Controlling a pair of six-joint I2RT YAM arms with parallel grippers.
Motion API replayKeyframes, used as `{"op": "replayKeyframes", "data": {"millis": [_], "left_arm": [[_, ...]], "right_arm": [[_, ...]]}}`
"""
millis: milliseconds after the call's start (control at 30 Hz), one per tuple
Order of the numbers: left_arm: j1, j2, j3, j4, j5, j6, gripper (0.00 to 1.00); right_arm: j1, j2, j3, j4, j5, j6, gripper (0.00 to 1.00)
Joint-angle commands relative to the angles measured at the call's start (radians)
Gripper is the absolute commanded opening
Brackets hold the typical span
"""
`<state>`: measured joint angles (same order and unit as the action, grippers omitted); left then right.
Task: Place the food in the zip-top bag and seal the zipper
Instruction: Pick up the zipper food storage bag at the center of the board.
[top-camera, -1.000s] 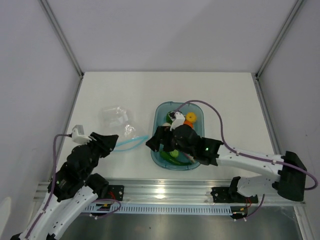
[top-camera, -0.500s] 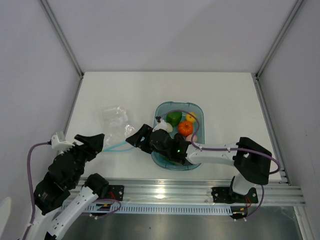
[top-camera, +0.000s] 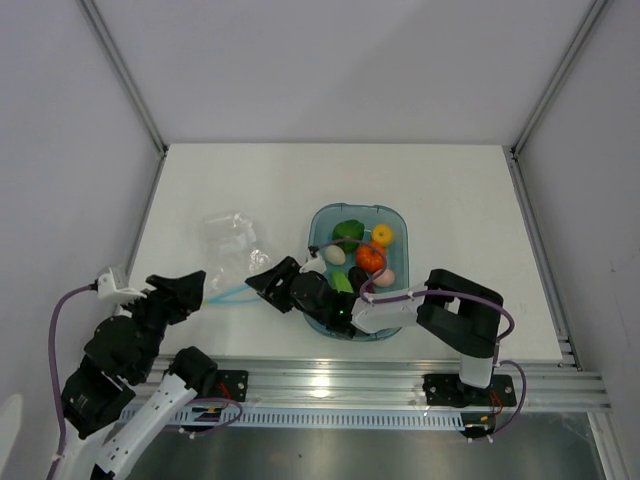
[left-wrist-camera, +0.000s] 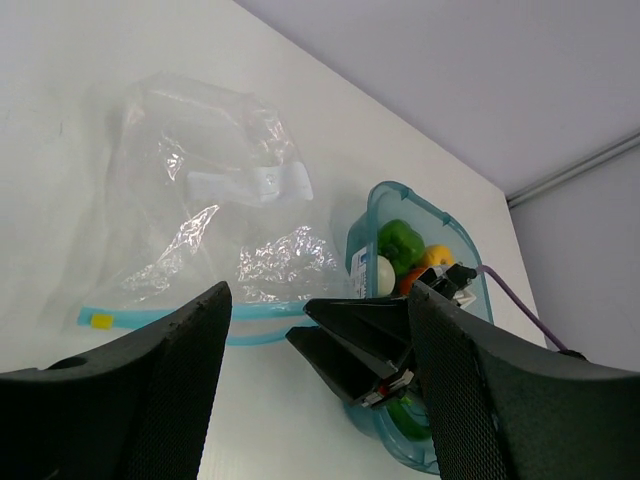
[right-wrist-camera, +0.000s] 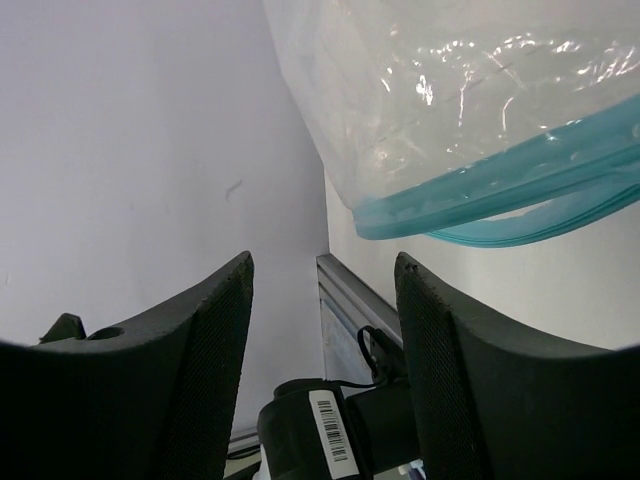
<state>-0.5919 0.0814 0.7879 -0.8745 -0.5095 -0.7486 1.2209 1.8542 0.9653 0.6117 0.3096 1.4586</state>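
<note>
Two pincers flank the mouth of your zip-top bag (top-camera: 232, 240) — left gripper (top-camera: 192, 284) wide, right gripper (top-camera: 262, 280) parted, both empty — likely poised to spread the zipper (top-camera: 232, 293); food (top-camera: 370, 256) waits in the tray (top-camera: 355, 206).

Top view: the right gripper (top-camera: 258, 280) and its wrist hide the near-left corner of the teal tray (top-camera: 357, 206) and some food (top-camera: 371, 257); right wrist view: the zip-top bag (right-wrist-camera: 450, 90) and zipper (right-wrist-camera: 480, 188) are cut off at the top and right edges.

In tray (top-camera: 356, 207): food (top-camera: 371, 256); zip-top bag (top-camera: 232, 245) left of tray; zipper (top-camera: 232, 293) at bag's near edge.
</note>
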Motion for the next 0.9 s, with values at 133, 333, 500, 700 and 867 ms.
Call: {"op": "replayKeyframes", "data": {"millis": [133,333,500,700,867], "left_arm": [[-0.003,0.012,0.073,0.019,0.019,0.104,0.74],[-0.003,0.015,0.076,0.017,0.035,0.136,0.74],[-0.002,0.026,0.094,0.002,0.029,0.153,0.74],[-0.003,0.035,0.085,0.000,0.048,0.176,0.74],[-0.002,0.093,0.079,0.000,0.103,0.225,0.74]], "right_arm": [[-0.001,0.052,0.024,0.131,0.077,-0.041,0.61],[-0.014,0.118,0.058,0.143,0.091,-0.050,0.61],[-0.009,0.164,0.058,0.209,0.163,-0.099,0.59],[-0.034,0.200,0.081,0.278,0.152,-0.156,0.31],[-0.064,0.140,0.113,0.191,0.091,-0.256,0.00]]}}
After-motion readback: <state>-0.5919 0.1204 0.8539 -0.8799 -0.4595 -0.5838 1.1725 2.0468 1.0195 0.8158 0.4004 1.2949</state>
